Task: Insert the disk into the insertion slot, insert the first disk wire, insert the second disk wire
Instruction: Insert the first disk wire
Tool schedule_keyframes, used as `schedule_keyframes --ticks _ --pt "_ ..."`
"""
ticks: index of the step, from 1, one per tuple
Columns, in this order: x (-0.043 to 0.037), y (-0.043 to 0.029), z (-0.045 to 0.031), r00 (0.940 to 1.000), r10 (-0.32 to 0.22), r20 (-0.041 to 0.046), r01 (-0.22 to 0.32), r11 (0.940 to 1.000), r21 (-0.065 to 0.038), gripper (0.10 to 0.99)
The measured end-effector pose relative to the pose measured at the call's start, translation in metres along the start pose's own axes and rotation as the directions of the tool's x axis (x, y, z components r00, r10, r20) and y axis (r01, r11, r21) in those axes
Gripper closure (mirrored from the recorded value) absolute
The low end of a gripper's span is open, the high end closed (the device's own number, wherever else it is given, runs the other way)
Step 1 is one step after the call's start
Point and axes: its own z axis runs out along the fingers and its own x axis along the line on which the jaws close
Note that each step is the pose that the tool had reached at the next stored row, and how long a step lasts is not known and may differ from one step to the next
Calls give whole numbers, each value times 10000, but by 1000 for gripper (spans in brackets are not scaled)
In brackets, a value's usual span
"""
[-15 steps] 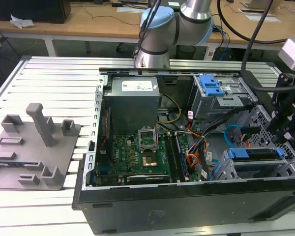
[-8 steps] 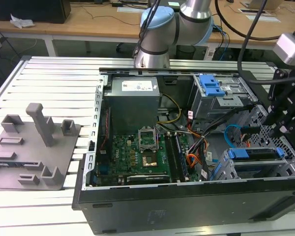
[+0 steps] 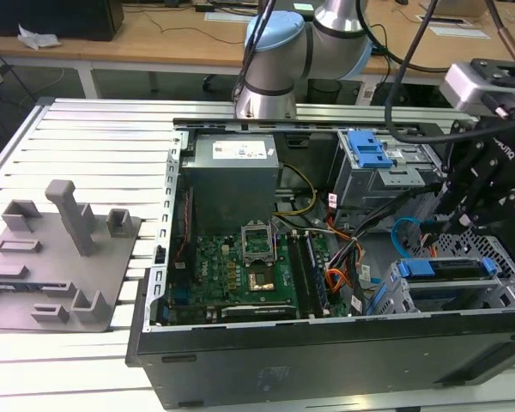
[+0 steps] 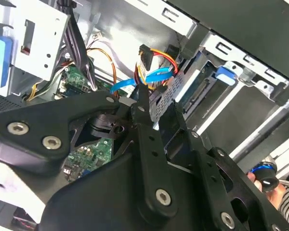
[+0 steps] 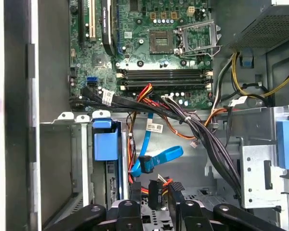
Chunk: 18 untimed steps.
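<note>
The disk (image 3: 444, 269), in its blue carrier, lies inside the insertion slot (image 3: 503, 276) at the case's corner on the exterior view's right; its blue carrier (image 5: 106, 144) also appears in the first wrist view. My gripper (image 3: 453, 225) hangs just above the disk's rear end. Its fingers stand apart in both wrist views, gripper (image 5: 155, 195) (image 4: 159, 101). A black plug with red, yellow and orange wires (image 5: 155, 188) (image 4: 145, 52) sits just beyond the fingertips. The light-blue second disk wire (image 5: 156, 159) (image 4: 154, 76) (image 3: 402, 233) curls loose beside it, its dark plug (image 5: 145, 164) hanging free.
A taller grey cage with a blue latch (image 3: 369, 153) stands behind the slot. Orange cables (image 3: 339, 279) and a black wire bundle (image 5: 202, 132) cross between the motherboard (image 3: 240, 266) and the drive bays. A grey fixture plate (image 3: 60, 257) lies on the table at the exterior view's left.
</note>
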Motion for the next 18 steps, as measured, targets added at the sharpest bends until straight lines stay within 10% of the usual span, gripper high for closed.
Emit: schedule_keyframes --ticks 18 --pt "1 -5 60 10000 1 -20 -1 10000 0 922"
